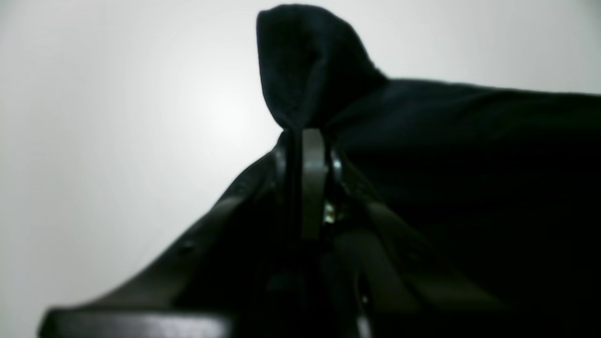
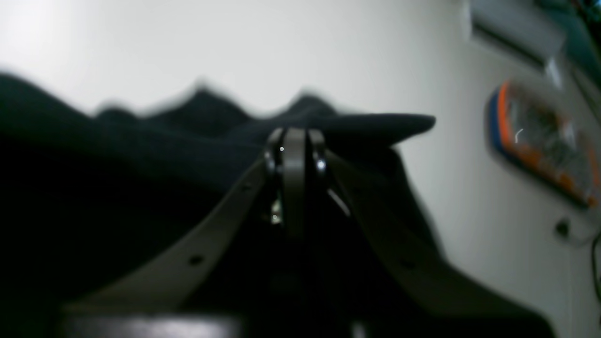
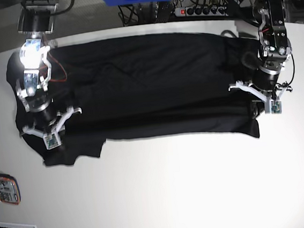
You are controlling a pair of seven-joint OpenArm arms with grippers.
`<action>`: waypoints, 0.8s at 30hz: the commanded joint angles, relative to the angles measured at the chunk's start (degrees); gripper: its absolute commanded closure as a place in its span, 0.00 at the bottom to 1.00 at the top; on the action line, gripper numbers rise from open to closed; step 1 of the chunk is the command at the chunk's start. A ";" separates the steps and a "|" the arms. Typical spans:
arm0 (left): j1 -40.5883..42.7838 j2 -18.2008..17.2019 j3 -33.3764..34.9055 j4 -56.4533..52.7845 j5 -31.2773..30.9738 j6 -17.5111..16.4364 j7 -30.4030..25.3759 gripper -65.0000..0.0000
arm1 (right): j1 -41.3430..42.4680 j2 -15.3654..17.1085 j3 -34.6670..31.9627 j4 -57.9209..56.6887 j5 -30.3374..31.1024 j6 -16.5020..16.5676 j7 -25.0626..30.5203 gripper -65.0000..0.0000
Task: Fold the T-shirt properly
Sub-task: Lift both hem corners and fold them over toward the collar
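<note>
black t-shirt spread wide across the white table, long axis left-right, lower edge rumpled. left gripper sits on the shirt's right end, right gripper on its left end, both pinched on fabric. orange-edged device at table's left edge, well apart from shirt. power strip behind table.

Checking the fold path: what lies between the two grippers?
Only the plain black fabric T-shirt spans from left gripper to right gripper, seen in the base view.
</note>
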 commanded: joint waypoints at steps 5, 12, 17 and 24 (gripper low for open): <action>4.11 -0.71 -0.43 4.73 -0.17 0.25 -1.80 1.00 | -5.17 0.60 0.19 6.46 0.71 -0.37 2.27 1.00; 9.82 -0.18 -0.43 5.52 -0.26 0.25 -3.73 1.00 | -13.61 0.42 2.04 11.39 0.71 -0.37 2.27 1.00; 15.89 2.81 -3.07 5.61 -0.08 0.25 -11.99 1.00 | -17.48 -2.04 4.94 12.35 0.36 -0.37 2.71 1.00; 19.93 3.86 -6.41 5.52 6.07 0.25 -14.37 1.00 | -22.58 -2.22 5.11 14.55 0.36 -0.37 2.35 1.00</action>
